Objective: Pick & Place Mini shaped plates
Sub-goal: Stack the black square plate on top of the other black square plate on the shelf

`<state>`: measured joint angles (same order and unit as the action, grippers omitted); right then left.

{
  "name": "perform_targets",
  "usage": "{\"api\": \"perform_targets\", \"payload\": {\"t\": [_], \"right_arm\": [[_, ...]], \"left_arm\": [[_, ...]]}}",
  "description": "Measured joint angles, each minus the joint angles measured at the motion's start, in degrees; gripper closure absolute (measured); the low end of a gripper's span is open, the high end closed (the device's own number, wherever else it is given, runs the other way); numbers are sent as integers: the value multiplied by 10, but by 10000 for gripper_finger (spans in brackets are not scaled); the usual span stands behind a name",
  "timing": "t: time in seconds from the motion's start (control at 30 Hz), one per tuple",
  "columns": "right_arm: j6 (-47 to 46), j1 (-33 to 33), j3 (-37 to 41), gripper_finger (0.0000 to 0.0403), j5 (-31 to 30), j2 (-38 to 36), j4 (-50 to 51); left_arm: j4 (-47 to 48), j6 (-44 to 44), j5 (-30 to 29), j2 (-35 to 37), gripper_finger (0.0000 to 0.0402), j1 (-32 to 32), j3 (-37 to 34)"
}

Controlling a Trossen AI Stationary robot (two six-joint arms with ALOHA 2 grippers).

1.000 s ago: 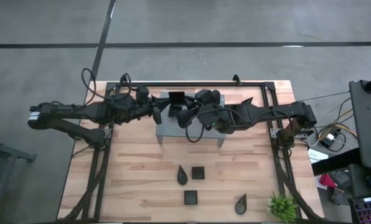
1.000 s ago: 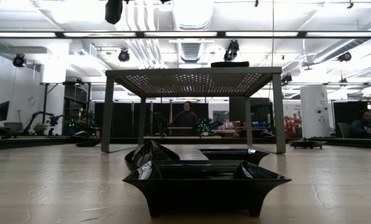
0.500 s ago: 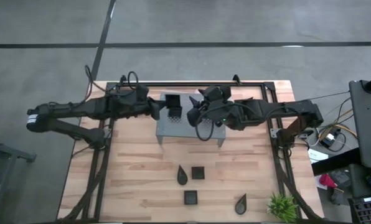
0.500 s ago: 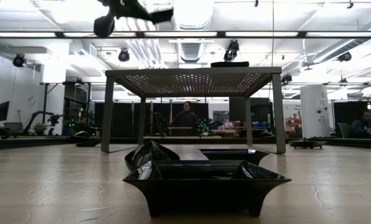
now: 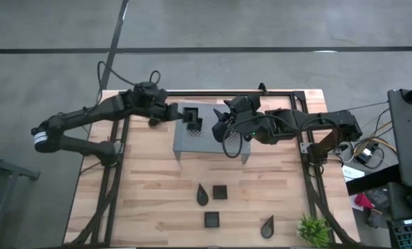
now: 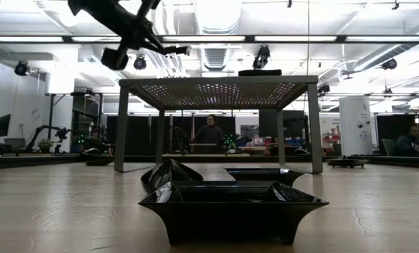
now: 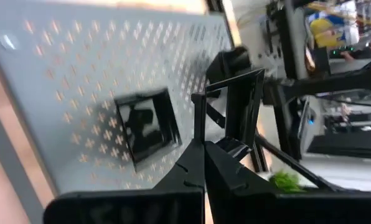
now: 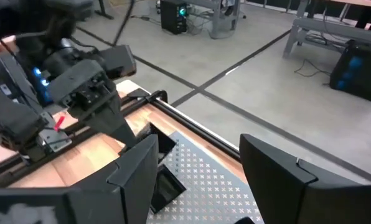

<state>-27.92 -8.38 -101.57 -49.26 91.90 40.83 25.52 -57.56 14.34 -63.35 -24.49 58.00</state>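
Plates of glossy black lie in two places: one square dish (image 5: 193,118) sits on the grey perforated rack (image 5: 211,142) near the table's far edge, toward the rack's left end, while four more wait near the front edge — a teardrop (image 5: 202,195) just beside a square (image 5: 220,191), another square (image 5: 211,220) closer to the front edge, and a second teardrop (image 5: 267,225) toward the front right corner, near the small green plant (image 5: 314,229). The left gripper (image 5: 153,120), fingers closed on the rim of another square dish, hangs just off the rack's left end; the right gripper (image 5: 218,126), jaws spread wide and holding nothing, hovers over the rack's middle. The dishes look rigid, light and slick, probably brittle if dropped; their raised rims offer the likeliest purchase, one finger inside the wall and one outside, since the shiny flat bases would likely slide.
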Motion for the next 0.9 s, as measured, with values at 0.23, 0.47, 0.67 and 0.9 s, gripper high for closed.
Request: {"api": "perform_targets", "payload": {"t": [0.23,0.47,0.67,0.9], "right_arm": [[-1,0,2,183,3,0,7],[-1,0,2,184,3,1,10],[1,0,2,184,3,1,10],[1,0,2,184,3,1,29]], "left_arm": [[-1,-37,65,-64,401,-8,0],[-3,-40,73,-92,401,-12,24],[19,-40,73,-96,401,-20,32],[44,-41,61,-96,401,-24,30]]}}
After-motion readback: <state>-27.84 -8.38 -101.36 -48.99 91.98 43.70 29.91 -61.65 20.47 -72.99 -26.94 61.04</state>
